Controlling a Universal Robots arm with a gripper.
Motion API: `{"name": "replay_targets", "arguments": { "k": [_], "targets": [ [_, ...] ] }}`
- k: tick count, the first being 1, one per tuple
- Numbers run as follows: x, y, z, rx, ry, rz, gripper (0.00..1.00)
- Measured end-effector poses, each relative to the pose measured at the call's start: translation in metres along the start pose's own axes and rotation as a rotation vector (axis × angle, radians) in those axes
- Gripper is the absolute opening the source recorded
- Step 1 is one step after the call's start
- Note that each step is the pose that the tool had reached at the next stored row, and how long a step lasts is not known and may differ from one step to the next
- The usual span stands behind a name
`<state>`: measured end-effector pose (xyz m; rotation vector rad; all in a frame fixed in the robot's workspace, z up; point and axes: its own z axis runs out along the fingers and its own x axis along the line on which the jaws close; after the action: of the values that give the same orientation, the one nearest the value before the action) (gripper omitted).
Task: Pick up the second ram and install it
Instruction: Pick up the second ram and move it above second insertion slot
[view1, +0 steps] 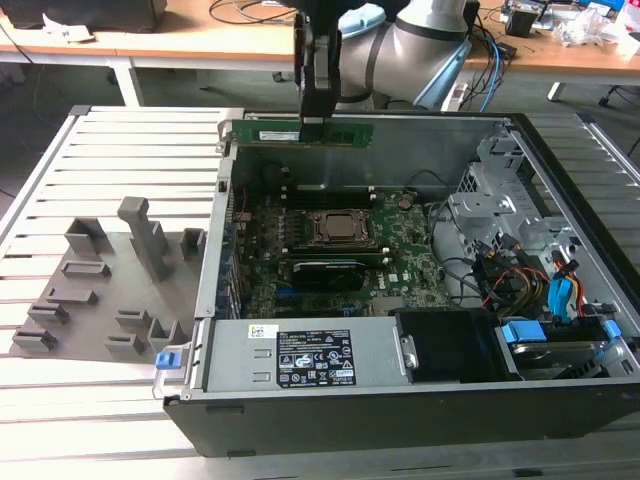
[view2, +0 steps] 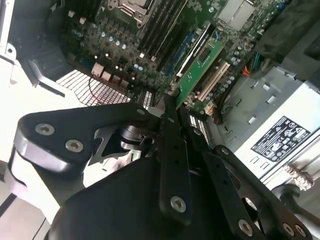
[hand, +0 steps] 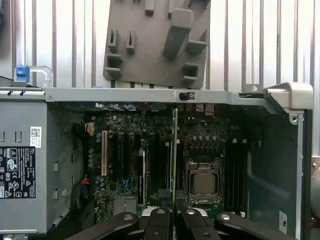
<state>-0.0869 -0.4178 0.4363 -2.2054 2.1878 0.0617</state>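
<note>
**Hand holds the green stick over the open case**

At the exterior view's left, a grey plastic holder tray (view1: 105, 290) with upright posts and slots lies on the pale slatted metal surface (view1: 120, 400). It sits just beside the open black computer case (view1: 400, 425). A small blue clip (view1: 168, 358) sits at the case's near corner.

Further right, at the case's far wall, the black two-fingered hand (view1: 314, 124) comes down from the grey robot arm (view1: 420, 40). It is closed on the thin, long green circuit-board stick (view1: 270, 134), gripping it about midway along its length. The stick hangs level in the air, clear of the large green motherboard (view1: 400, 255) lying in the case below.

In the first wrist view the stick (hand: 174, 145) shows edge-on as a thin line running out from between the fingers (hand: 159, 220) of the hand (hand: 174, 205). That line falls between the row of long expansion slots (hand: 120, 155) and the square metal processor socket (hand: 202, 182). In the second wrist view the stick (view2: 200, 67) reaches out from the hand (view2: 167, 102) over the board.

Along the case's near wall lies a silver power supply box (view1: 310, 355) with a dark label. At the exterior view's right, red and yellow cables with blue connectors (view1: 575, 295) cluster beside the metal drive cage (view1: 500, 215).
</note>
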Motion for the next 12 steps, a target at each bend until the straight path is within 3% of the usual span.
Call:
{"name": "replay_targets", "arguments": {
  "k": [3, 12],
  "targets": [
    [-0.0022, -0.0117, 0.0014, -0.0015, -0.0001, 0.0, 0.14],
    [-0.0075, -0.036, 0.0045, -0.0051, 0.0008, -0.001, 0.14]
  ]
}}
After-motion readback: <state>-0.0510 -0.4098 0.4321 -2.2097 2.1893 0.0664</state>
